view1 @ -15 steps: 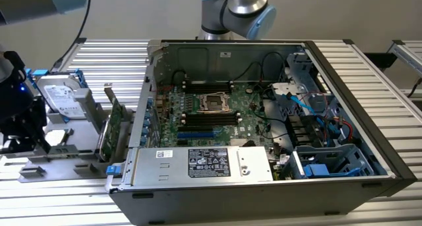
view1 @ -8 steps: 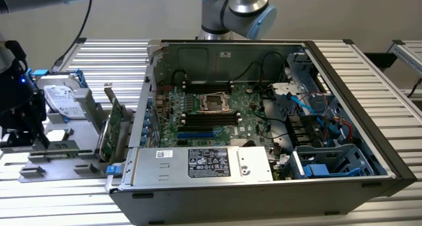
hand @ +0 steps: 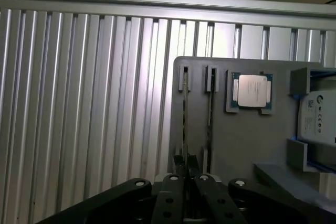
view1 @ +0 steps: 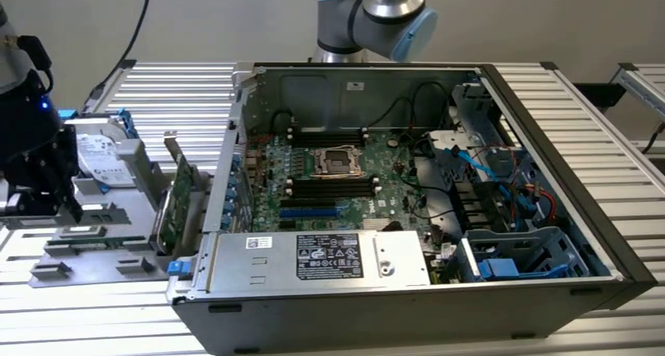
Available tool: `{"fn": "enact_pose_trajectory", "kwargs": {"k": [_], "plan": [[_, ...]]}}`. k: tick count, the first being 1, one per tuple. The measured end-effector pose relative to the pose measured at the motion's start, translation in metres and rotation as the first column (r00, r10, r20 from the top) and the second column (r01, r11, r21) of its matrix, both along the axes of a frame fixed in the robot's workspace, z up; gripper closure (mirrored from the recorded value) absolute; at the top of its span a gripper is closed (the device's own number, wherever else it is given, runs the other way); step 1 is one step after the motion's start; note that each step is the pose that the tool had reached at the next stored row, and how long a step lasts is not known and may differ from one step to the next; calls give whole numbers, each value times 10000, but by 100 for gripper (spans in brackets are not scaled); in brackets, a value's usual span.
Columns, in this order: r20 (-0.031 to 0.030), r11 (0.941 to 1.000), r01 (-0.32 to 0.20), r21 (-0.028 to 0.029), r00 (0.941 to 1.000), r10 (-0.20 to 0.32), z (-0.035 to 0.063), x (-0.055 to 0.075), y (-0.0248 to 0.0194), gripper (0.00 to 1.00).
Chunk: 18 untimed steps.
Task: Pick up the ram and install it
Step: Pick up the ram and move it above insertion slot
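Over the grey tray (hand: 247, 145), the gripper (hand: 186, 169), jaws nearly closed, pinches the ram (hand: 185, 114) on edge, lifted clear of the tray's slot (a twin stick (hand: 210, 111) stands just beside). A straight, square insertion should avoid binding.

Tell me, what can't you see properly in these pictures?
Wrist view: the ram is held edge-on above the gray tray, so its chips are hidden; the gripper covers one end.
Wrist view: the hard drive is cut off by the picture's edge.
Exterior view: the power supply label is too small to read.
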State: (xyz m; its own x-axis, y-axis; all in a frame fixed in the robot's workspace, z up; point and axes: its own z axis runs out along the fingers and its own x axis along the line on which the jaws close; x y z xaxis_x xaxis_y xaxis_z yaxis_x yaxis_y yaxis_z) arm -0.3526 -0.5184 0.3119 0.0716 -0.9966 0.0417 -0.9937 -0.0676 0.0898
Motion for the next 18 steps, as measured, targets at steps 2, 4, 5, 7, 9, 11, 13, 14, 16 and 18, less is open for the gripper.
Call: {"fn": "enact_pose_trajectory", "kwargs": {"k": [2,4,5,7,9,11,13,14,16,18], "plan": [[1,10000,0,3,10000,0,63,49,2,86],[-2,10000,1,1,10000,-1,119,113,4,86],[-3,10000,1,0,10000,-1,147,147,6,86],[-2,10000,0,1,10000,0,205,228,11,86],[-2,10000,0,2,10000,0,269,311,19,86],[-3,10000,1,1,10000,-1,343,384,29,86],[-2,10000,1,1,10000,-1,418,442,43,86],[-5,10000,0,-1,10000,0,455,467,50,86],[-2,10000,0,2,10000,0,530,517,64,86],[-4,10000,-1,0,10000,1,610,567,79,86]]}}
